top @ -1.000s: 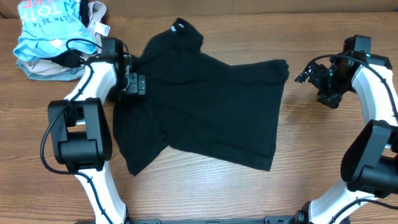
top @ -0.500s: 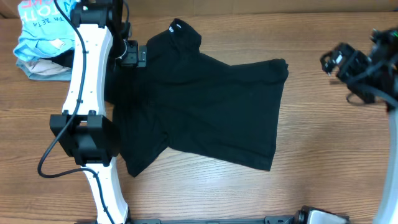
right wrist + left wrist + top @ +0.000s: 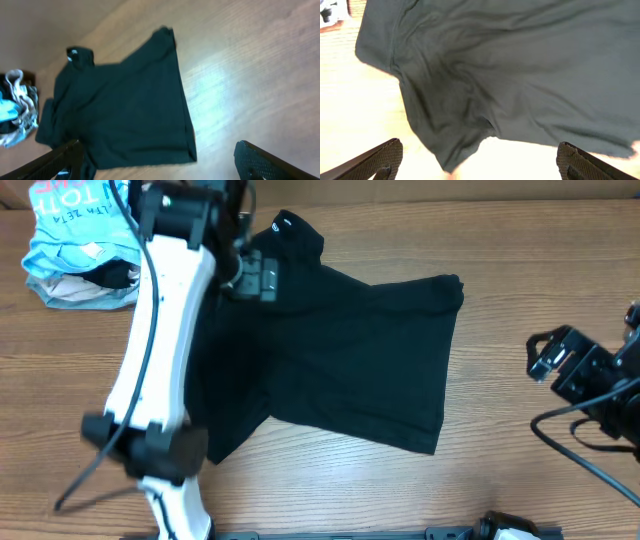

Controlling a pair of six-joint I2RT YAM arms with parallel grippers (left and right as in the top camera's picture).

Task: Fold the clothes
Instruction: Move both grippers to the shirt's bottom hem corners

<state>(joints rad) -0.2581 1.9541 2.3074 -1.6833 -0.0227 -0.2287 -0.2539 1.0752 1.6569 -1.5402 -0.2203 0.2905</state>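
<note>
Even bright light; left wrist view's table (image 3: 355,115) glares white.

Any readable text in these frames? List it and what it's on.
"TOT": large white letters on the light-blue garment, cropped at the frame edge, uncertain.
Smaller line beneath it: too blurred to read.
On the black T-shirt, the white logo: too small to read.

T-shirt (image 3: 350,360) on table (image 3: 520,270) centre; garment pile (image 3: 70,240) back-left; left tool (image 3: 258,277) above T-shirt; right tool (image 3: 548,360) apart, right.
</note>
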